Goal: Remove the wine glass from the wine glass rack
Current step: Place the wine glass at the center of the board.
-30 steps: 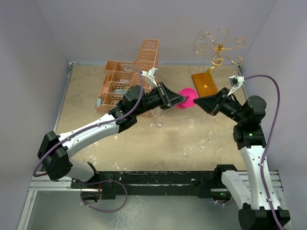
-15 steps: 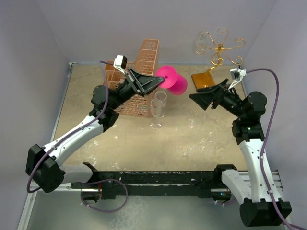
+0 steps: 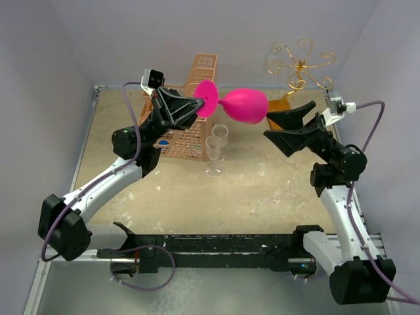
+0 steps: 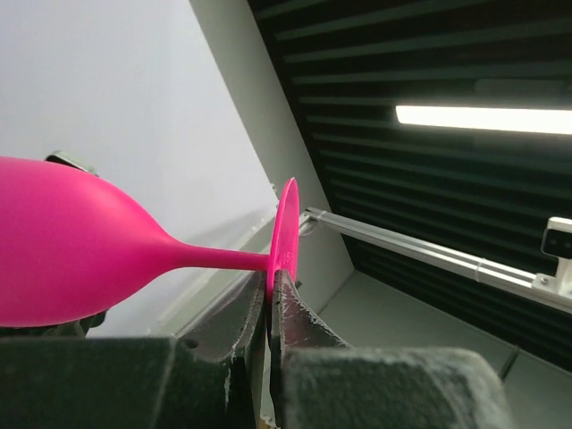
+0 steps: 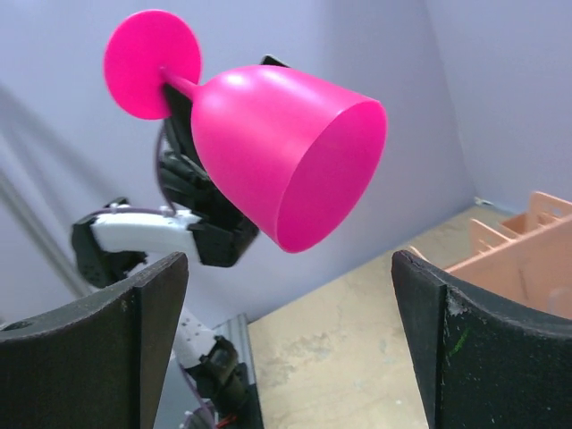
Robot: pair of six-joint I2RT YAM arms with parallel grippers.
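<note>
Gripping the pink wine glass (image 3: 246, 105) by its foot in the left end effector (image 3: 197, 105), level in mid-air, bowl towards 3 o'clock. Clear of the wine glass rack (image 3: 298, 65) at 1 o'clock. Facing the bowl with right end effector (image 3: 269, 126) spread wide.

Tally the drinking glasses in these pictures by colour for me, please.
Pink: 1, the opaque pink wine glass, held up in the air.
Clear: 3, the clear stemmed glasses, two standing upright and one hanging on the wine glass rack.
Total: 4
</note>
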